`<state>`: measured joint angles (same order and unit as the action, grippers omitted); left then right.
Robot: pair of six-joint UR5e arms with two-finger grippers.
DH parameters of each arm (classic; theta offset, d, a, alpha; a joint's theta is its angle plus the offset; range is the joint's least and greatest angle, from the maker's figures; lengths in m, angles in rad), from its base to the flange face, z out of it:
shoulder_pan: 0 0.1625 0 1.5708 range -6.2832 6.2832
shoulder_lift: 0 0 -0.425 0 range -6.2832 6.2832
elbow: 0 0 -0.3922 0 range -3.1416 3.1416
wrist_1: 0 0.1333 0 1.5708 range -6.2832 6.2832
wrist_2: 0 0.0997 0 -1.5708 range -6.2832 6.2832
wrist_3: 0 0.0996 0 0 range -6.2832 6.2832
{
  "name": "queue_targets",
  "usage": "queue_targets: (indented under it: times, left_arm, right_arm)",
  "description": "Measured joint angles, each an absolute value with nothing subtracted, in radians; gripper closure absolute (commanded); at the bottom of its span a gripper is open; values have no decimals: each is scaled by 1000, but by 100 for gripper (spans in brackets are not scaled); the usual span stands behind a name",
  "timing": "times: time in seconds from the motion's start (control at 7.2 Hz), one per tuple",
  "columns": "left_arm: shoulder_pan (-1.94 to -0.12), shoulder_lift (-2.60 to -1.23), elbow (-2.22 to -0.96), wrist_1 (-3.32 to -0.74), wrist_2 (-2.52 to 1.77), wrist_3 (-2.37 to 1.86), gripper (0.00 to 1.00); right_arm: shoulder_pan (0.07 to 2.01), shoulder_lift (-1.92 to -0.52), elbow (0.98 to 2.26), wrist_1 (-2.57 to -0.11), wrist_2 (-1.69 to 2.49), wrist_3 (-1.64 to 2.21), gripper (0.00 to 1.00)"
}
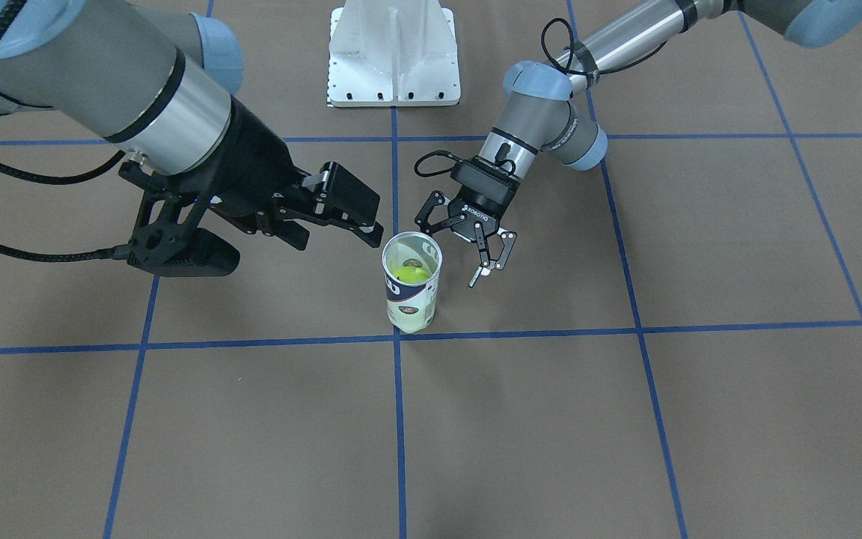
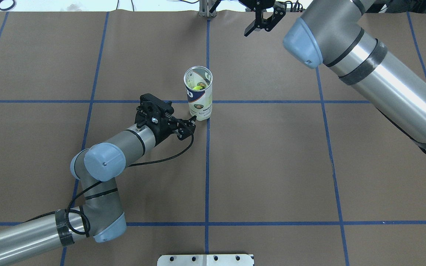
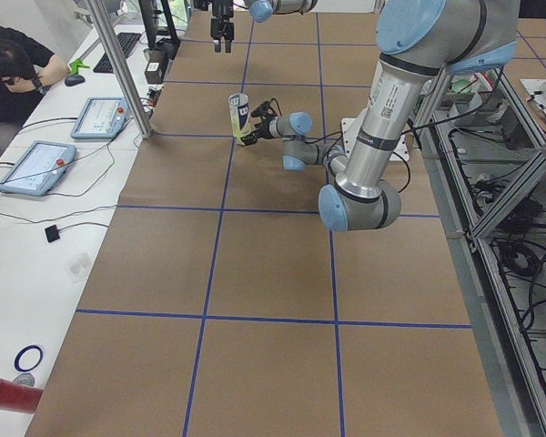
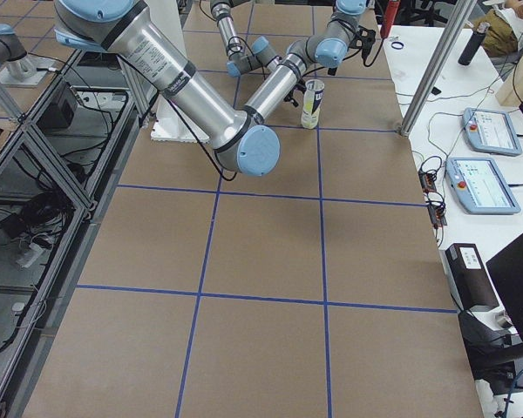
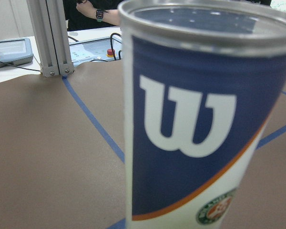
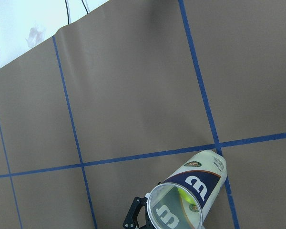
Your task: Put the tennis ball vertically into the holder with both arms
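The holder [image 1: 410, 303] [image 2: 200, 103] stands upright on the brown table, a clear can with a navy and white "W" label [image 5: 190, 119]. A yellow-green tennis ball [image 1: 410, 275] [image 2: 198, 88] [image 6: 184, 195] lies inside it, seen through the open top. My left gripper [image 1: 452, 258] [image 2: 190, 126] is low beside the can's base on the robot's side, open, holding nothing; whether a fingertip touches the can I cannot tell. My right gripper [image 1: 341, 230] [image 2: 263, 25] hangs high above the table beyond the can, open and empty. The right wrist view looks down on the holder [image 6: 195, 186].
The white metal base [image 1: 393, 60] [image 2: 205, 259] sits at the robot's side of the table. Blue tape lines grid the brown mat. Beyond the far edge are aluminium posts [image 3: 118, 64], control tablets [image 3: 36, 164] [image 4: 484, 183] and a seated person [image 3: 5, 55].
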<state>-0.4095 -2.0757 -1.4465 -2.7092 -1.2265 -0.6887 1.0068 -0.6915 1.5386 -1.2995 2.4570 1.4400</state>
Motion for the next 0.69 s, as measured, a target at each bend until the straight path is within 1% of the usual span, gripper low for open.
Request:
queue_targets:
  times: [0.14, 0.42, 0.56, 0.69]
  left_arm:
    - [-409, -2021, -1500, -2708, -1246, -689, 1]
    - [-415, -1867, -1634, -2706, -1354, -689, 1]
    - [-445, -1796, -1684, -2706, -1436, -689, 1]
    - [-497, -1754, -1706, -2704, -1509, -689, 0]
  right_arm:
    - [1032, -708, 1543, -1299, 2470, 1435, 1]
    - [1107, -775, 1568, -1299, 2504, 1394, 1]
    - [1149, -843, 1593, -1299, 2517, 1325, 1]
    - [1189, -921, 1617, -1299, 2529, 1232, 1]
